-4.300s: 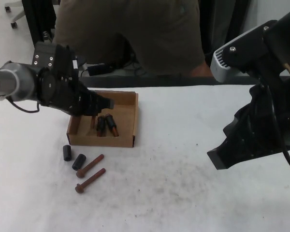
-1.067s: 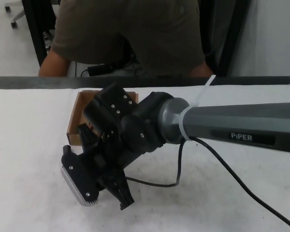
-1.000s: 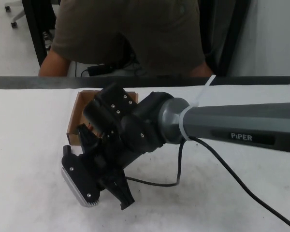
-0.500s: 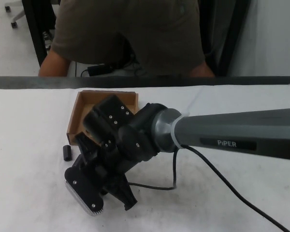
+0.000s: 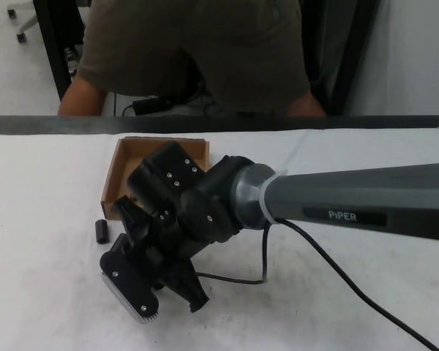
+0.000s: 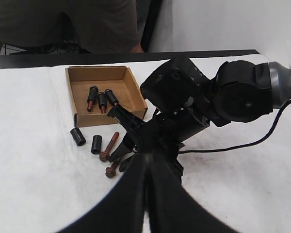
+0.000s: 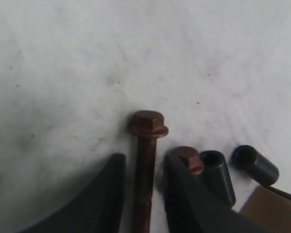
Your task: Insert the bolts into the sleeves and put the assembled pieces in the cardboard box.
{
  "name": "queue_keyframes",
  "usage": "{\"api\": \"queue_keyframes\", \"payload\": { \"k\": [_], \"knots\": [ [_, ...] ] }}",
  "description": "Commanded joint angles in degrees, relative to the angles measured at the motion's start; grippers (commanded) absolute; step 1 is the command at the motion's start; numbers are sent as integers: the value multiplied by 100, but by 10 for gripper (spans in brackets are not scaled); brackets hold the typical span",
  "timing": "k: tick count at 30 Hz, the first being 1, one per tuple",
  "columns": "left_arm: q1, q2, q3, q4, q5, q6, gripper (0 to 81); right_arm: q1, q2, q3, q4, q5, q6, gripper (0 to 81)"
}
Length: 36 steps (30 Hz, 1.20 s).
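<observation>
Narrowly, right fingers [image 7: 105, 194] astride one bolt [image 7: 144, 167]

White bench top [image 5: 366, 161], dark rail [image 5: 395, 122] — white wall [image 5: 417, 51], black posts [image 5: 58, 36] behind.

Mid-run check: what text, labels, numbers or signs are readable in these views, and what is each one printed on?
White lettering on the right arm's grey link: a maker's mark, legible, left unquoted here.
No print to make out on the cardboard box, the loose bolts or the sleeves.
No numbers or signs elsewhere.
</observation>
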Motion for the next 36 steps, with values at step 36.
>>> {"api": "queue_keyframes", "payload": {
  "k": [36],
  "knots": [
    [-19, -37, 3, -33, 2, -485, 8, 231, -133, -44, 809, 977, 1062, 2]
  ]
}}
